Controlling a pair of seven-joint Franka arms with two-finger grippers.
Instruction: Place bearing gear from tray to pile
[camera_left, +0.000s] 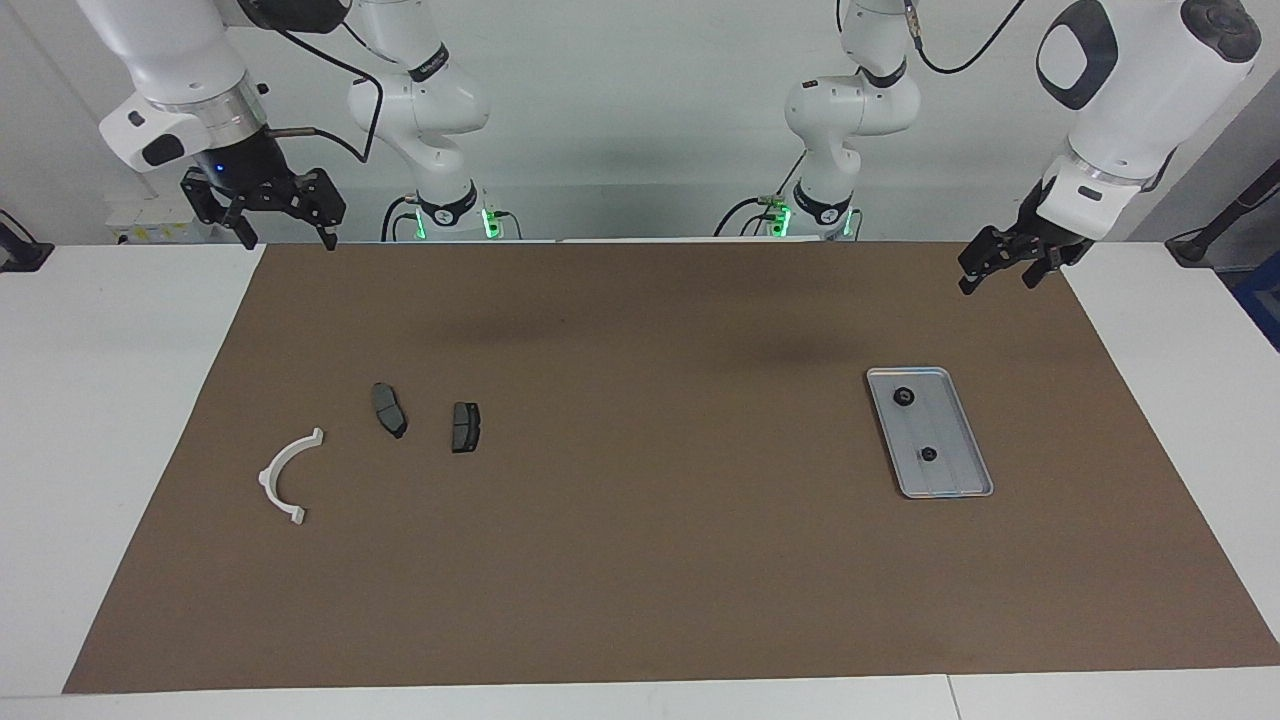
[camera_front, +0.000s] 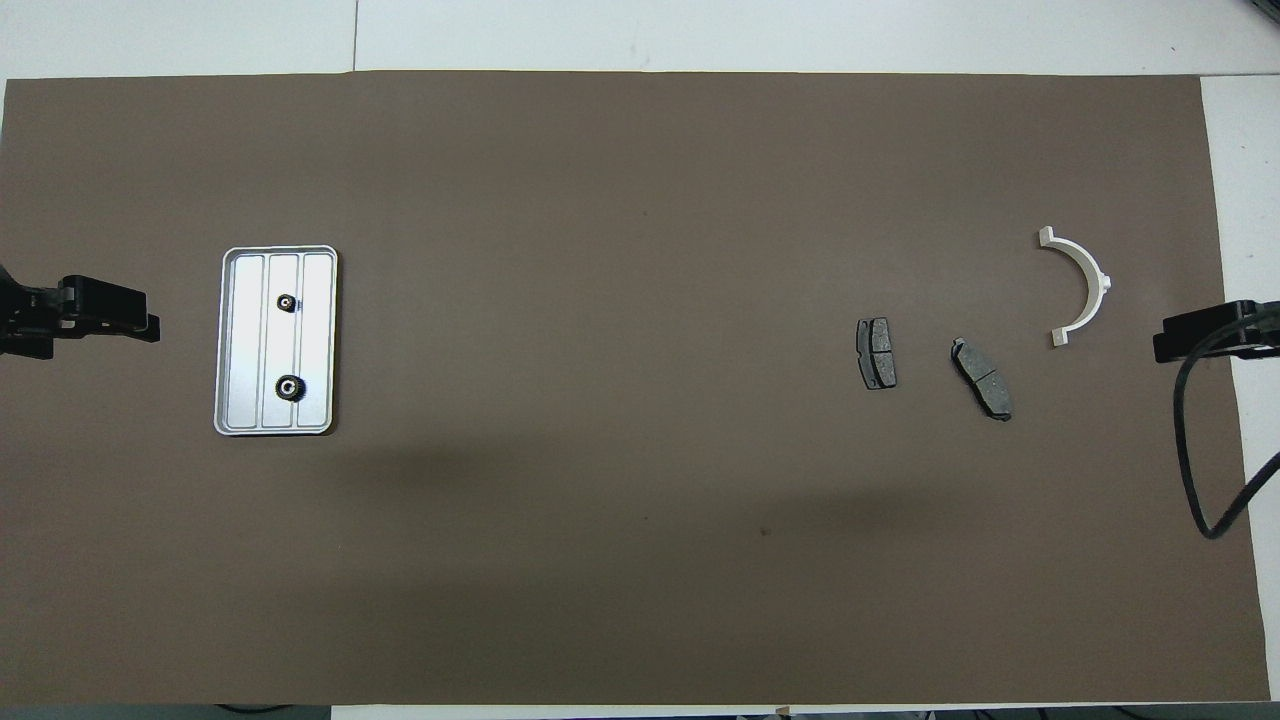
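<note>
Two small black bearing gears (camera_front: 289, 386) lie in the ridged silver-grey metal tray (camera_front: 228, 340), mid-left of the overhead frame.
Left gripper (camera_left: 1010, 270) and right gripper (camera_left: 282, 222) hang released, holding nothing, over the brown mat's short ends.

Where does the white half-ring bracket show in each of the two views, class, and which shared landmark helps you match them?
Facing view: the white half-ring bracket lies low at the picture's left, on the brown mat.
Overhead view: the bracket lies at the picture's right, above mid-height.
Shared landmark: the two dark brake pads lie beside it, toward the silver tray at the left arm's end.
</note>
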